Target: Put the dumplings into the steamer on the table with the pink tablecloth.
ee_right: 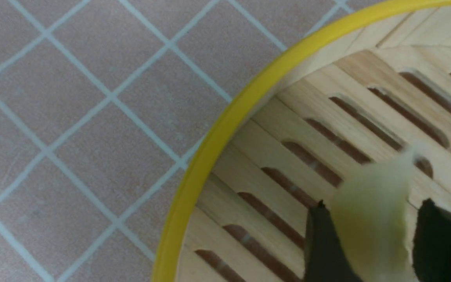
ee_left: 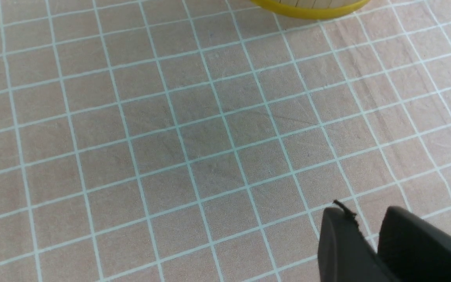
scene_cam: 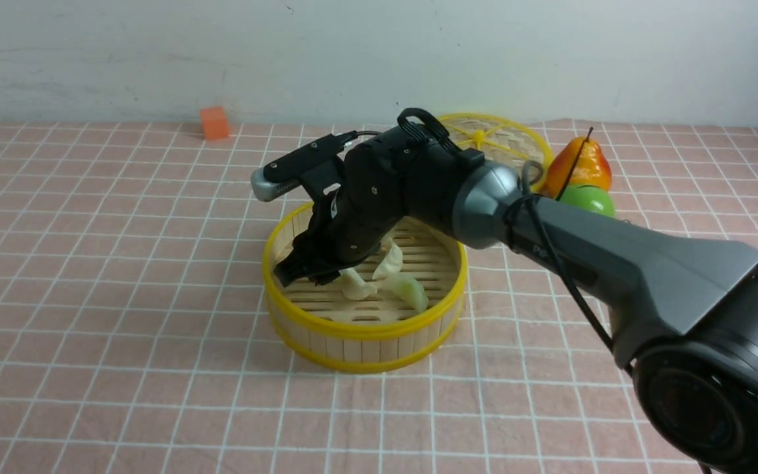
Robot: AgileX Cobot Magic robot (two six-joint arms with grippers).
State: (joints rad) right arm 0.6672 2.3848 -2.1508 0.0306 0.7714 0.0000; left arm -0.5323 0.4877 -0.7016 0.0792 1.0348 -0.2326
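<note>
The steamer (scene_cam: 366, 329) stands mid-table on the pink tablecloth (scene_cam: 122, 263). My right gripper (scene_cam: 306, 268) reaches down into its left part. In the right wrist view the gripper (ee_right: 370, 223) is open, with a blurred pale dumpling (ee_right: 370, 203) between the jaws, against one finger and just clear of the other, above the slatted floor (ee_right: 288, 129). Three dumplings show in the front view: one (scene_cam: 357, 285) at the fingertips, one (scene_cam: 390, 260) behind it, and a greenish one (scene_cam: 410, 290). My left gripper (ee_left: 366, 219) is part open and empty over bare cloth, with the steamer's rim (ee_left: 311, 9) beyond it.
The flat woven lid (scene_cam: 507, 139) lies behind the steamer at right, beside a toy pear (scene_cam: 580, 164) and a green ball (scene_cam: 588, 197). An orange cube (scene_cam: 214, 122) sits at the back left near the wall. My right arm crosses the right foreground.
</note>
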